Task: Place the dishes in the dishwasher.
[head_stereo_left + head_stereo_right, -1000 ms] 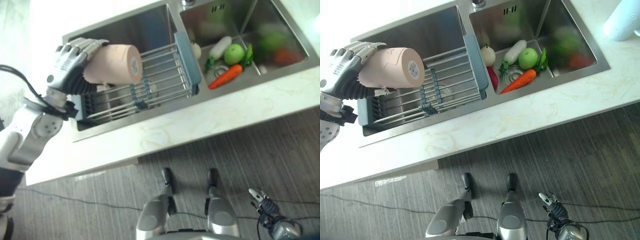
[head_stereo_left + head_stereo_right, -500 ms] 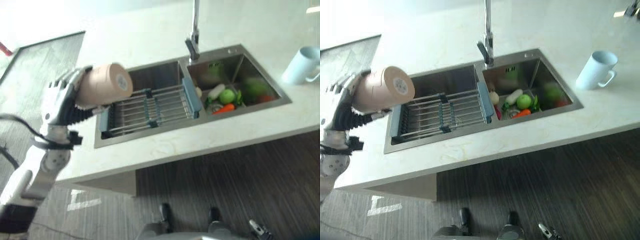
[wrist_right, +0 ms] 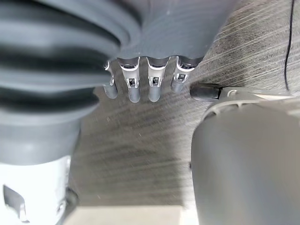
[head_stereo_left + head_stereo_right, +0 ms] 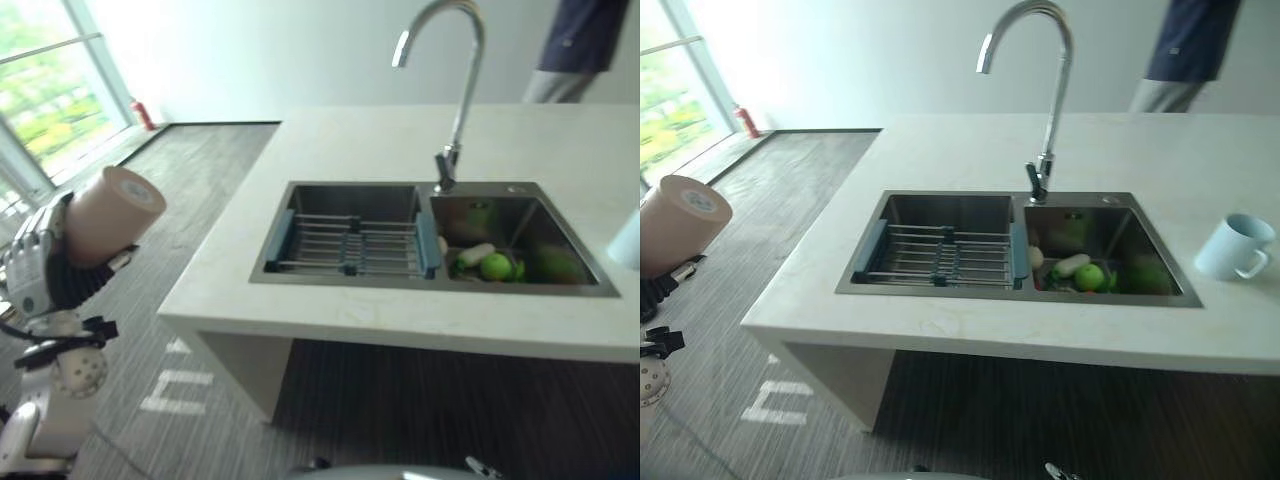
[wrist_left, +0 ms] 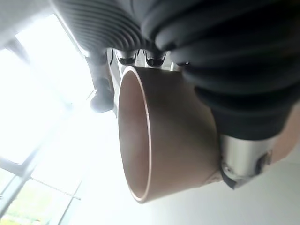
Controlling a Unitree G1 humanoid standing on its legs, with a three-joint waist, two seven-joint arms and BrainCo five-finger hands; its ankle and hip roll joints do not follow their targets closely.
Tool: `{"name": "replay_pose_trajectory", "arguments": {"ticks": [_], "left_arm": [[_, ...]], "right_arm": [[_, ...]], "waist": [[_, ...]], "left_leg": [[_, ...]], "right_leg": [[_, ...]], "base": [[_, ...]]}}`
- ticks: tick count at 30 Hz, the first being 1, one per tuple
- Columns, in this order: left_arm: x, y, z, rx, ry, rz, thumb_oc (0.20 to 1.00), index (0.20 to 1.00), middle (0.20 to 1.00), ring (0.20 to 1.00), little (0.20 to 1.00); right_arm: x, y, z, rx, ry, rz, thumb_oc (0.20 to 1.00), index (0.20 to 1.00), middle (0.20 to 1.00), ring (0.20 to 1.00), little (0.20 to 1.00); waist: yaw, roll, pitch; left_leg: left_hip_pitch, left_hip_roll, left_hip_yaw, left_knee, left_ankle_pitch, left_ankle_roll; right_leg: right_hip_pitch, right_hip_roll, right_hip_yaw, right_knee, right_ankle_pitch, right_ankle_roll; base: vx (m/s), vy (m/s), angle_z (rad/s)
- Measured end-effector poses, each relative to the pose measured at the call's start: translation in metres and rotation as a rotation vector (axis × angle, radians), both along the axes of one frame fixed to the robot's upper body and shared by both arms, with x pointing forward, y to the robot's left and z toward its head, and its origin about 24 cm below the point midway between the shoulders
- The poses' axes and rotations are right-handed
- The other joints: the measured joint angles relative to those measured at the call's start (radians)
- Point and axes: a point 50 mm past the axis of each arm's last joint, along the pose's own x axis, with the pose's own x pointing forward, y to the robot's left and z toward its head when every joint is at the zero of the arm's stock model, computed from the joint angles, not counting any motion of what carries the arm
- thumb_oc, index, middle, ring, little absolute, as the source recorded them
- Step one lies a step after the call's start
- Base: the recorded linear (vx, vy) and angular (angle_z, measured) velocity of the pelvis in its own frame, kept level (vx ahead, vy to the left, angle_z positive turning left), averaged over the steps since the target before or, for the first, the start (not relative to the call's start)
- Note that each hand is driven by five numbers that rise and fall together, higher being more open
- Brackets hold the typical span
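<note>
The pale tabletop (image 4: 940,330) spans the frame's centre with its double sink (image 4: 1015,245) and drying rack (image 4: 940,255). At far left the left hand (image 4: 45,275) has its fingers wrapped round the pink cup (image 4: 110,215), held on its side, clear of the sink, presumably for carrying. The right hand (image 3: 140,77) hangs idle over the floor, fingers relaxed.

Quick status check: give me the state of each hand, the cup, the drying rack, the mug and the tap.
Left hand: shut on tan cup.
Tan cylindrical cup: held sideways, off the counter.
Right hand: open, empty.
Blue-ended wire rack: empty, spanning left basin.
Pale blue mug: upright on counter.
Chrome tap: not running.
</note>
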Motion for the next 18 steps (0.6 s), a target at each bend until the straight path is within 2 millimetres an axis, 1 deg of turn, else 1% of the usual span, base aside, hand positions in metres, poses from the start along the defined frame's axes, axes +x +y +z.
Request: {"name": "replay_pose_trajectory", "arguments": {"ticks": [1,2,3,4,5,6,8,9,10,11,12,13,14,15,16,17,18], "left_arm": [[0.004,-0.005,-0.001,-0.022,-0.013,-0.018,0.2,0.2,0.2,0.2,0.2],[0.005,-0.007,-0.001,-0.019,-0.016,-0.035,0.2,0.2,0.2,0.2,0.2],[0.007,-0.009,-0.003,-0.013,-0.012,-0.057,0.2,0.2,0.2,0.2,0.2],[0.01,-0.011,-0.004,-0.01,-0.018,-0.079,0.2,0.2,0.2,0.2,0.2],[0.012,-0.013,-0.001,-0.005,-0.037,-0.096,0.2,0.2,0.2,0.2,0.2],[0.014,-0.016,0.002,0.0,-0.053,-0.111,0.2,0.2,0.2,0.2,0.2],[0.019,-0.019,0.011,0.031,-0.091,-0.139,0.2,0.2,0.2,0.2,0.2],[0.022,-0.021,0.015,0.047,-0.107,-0.151,0.2,0.2,0.2,0.2,0.2],[0.026,-0.023,0.023,0.062,-0.129,-0.174,0.2,0.2,0.2,0.2,0.2],[0.031,-0.026,0.031,0.069,-0.162,-0.199,0.2,0.2,0.2,0.2,0.2],[0.035,-0.029,0.038,0.076,-0.194,-0.217,0.2,0.2,0.2,0.2,0.2],[0.038,-0.03,0.045,0.092,-0.213,-0.228,0.2,0.2,0.2,0.2,0.2],[0.041,-0.032,0.051,0.097,-0.234,-0.244,0.2,0.2,0.2,0.2,0.2],[0.04,-0.03,0.049,0.096,-0.225,-0.24,0.2,0.2,0.2,0.2,0.2],[0.042,-0.03,0.042,0.088,-0.184,-0.245,0.2,0.2,0.2,0.2,0.2],[0.044,-0.033,0.037,0.09,-0.148,-0.26,0.2,0.2,0.2,0.2,0.2],[0.044,-0.034,0.034,0.091,-0.133,-0.272,0.2,0.2,0.2,0.2,0.2]], "right_arm": [[0.003,0.004,0.0,0.016,-0.012,0.027,1.0,1.0,1.0,1.0,1.0],[0.006,0.006,0.001,0.035,-0.028,0.039,1.0,1.0,1.0,1.0,1.0],[0.011,0.008,0.002,0.047,-0.046,0.024,1.0,1.0,1.0,1.0,1.0],[0.015,0.009,0.003,0.059,-0.069,0.017,1.0,1.0,1.0,1.0,1.0],[0.016,0.007,0.004,0.063,-0.082,-0.009,1.0,1.0,1.0,1.0,1.0],[0.018,0.003,0.006,0.059,-0.092,-0.032,1.0,1.0,1.0,1.0,1.0],[0.02,-0.004,0.008,0.053,-0.11,-0.087,1.0,1.0,1.0,1.0,1.0],[0.019,-0.008,0.009,0.046,-0.115,-0.104,1.0,1.0,1.0,1.0,1.0],[0.016,-0.011,0.009,0.041,-0.116,-0.136,1.0,1.0,1.0,1.0,1.0],[0.009,-0.013,0.009,0.041,-0.112,-0.174,1.0,1.0,1.0,1.0,1.0],[0.003,-0.013,0.008,0.04,-0.096,-0.193,1.0,1.0,1.0,1.0,1.0],[0.0,-0.007,0.005,0.057,-0.082,-0.201,1.0,1.0,1.0,1.0,1.0],[-0.002,0.0,0.002,0.073,-0.068,-0.211,1.0,1.0,1.0,1.0,1.0],[0.001,-0.001,0.002,0.071,-0.079,-0.234,1.0,1.0,1.0,1.0,1.0],[0.012,-0.005,0.005,0.046,-0.108,-0.213,1.0,1.0,1.0,1.0,1.0],[0.017,-0.007,0.006,0.027,-0.113,-0.206,1.0,1.0,1.0,1.0,1.0],[0.022,-0.007,0.007,0.02,-0.124,-0.196,1.0,1.0,1.0,1.0,1.0]], "waist": [[-0.009,-0.001,0.01],[-0.006,-0.011,0.026],[-0.005,-0.05,0.057],[-0.012,-0.086,0.07],[-0.023,-0.106,0.077],[-0.023,-0.102,0.079],[-0.032,-0.097,0.085],[-0.034,-0.089,0.088],[-0.05,-0.084,0.092],[-0.072,-0.071,0.093],[-0.087,-0.075,0.093],[-0.093,-0.09,0.093],[-0.107,-0.099,0.091],[-0.1,-0.078,0.103],[-0.107,-0.043,0.113],[-0.109,-0.026,0.114],[-0.102,-0.023,0.114]], "left_leg": [[-0.038,0.005,-0.028,-0.001,0.019,-0.083],[-0.058,0.028,0.066,0.002,-0.034,-0.082],[-0.066,0.029,0.252,0.061,-0.058,-0.032],[-0.073,0.013,0.37,0.146,-0.062,-0.036],[-0.08,0.016,0.427,0.264,-0.068,-0.034],[-0.069,0.03,0.427,0.337,-0.083,-0.026],[-0.023,0.057,0.441,0.467,-0.134,0.006],[0.005,0.063,0.458,0.489,-0.139,0.014],[0.032,0.06,0.483,0.497,-0.164,0.043],[0.033,0.053,0.52,0.476,-0.174,0.08],[0.04,0.029,0.517,0.417,-0.174,0.094],[0.043,-0.005,0.497,0.362,-0.167,0.108],[0.053,-0.042,0.482,0.271,-0.175,0.14],[0.065,-0.049,0.489,0.233,-0.208,0.159],[0.088,-0.074,0.486,0.158,-0.208,0.192],[0.115,-0.097,0.46,0.112,-0.198,0.221],[0.131,-0.119,0.438,0.096,-0.19,0.239]], "right_leg": [[-0.008,-0.002,-0.045,-0.005,-0.005,-0.027],[-0.001,-0.002,-0.116,-0.016,0.009,-0.05],[-0.002,-0.049,-0.178,-0.016,0.01,-0.053],[0.009,-0.097,-0.23,-0.019,0.009,-0.056],[0.013,-0.131,-0.282,-0.021,0.001,-0.06],[0.013,-0.141,-0.307,-0.021,0.002,-0.06],[0.024,-0.163,-0.376,-0.004,0.005,-0.048],[0.021,-0.169,-0.38,0.013,-0.006,-0.044],[0.026,-0.184,-0.42,0.041,-0.013,-0.022],[0.031,-0.21,-0.463,0.105,-0.032,-0.001],[0.009,-0.218,-0.413,0.156,-0.076,-0.009],[-0.026,-0.212,-0.319,0.164,-0.09,0.003],[-0.052,-0.217,-0.29,0.166,-0.082,0.001],[-0.065,-0.226,-0.307,0.199,-0.068,0.02],[-0.064,-0.241,-0.321,0.253,-0.071,0.024],[-0.066,-0.271,-0.318,0.312,-0.074,0.023],[-0.082,-0.309,-0.309,0.377,-0.081,0.022]], "base": [[-0.21,-0.071,1.59],[-0.26,-0.051,1.57],[-0.28,-0.006,1.53],[-0.23,0.025,1.69],[-0.23,0.038,1.61],[-0.2,0.06,1.34],[-0.17,0.126,1.02],[-0.13,0.175,1.0],[-0.1,0.205,1.19],[-0.05,0.17,1.46],[-0.07,0.308,1.42],[-0.07,0.339,1.43],[-0.08,0.384,1.04],[-0.09,0.29,1.08],[-0.09,0.249,0.81],[-0.1,0.251,0.97],[-0.1,0.263,0.77]]}}
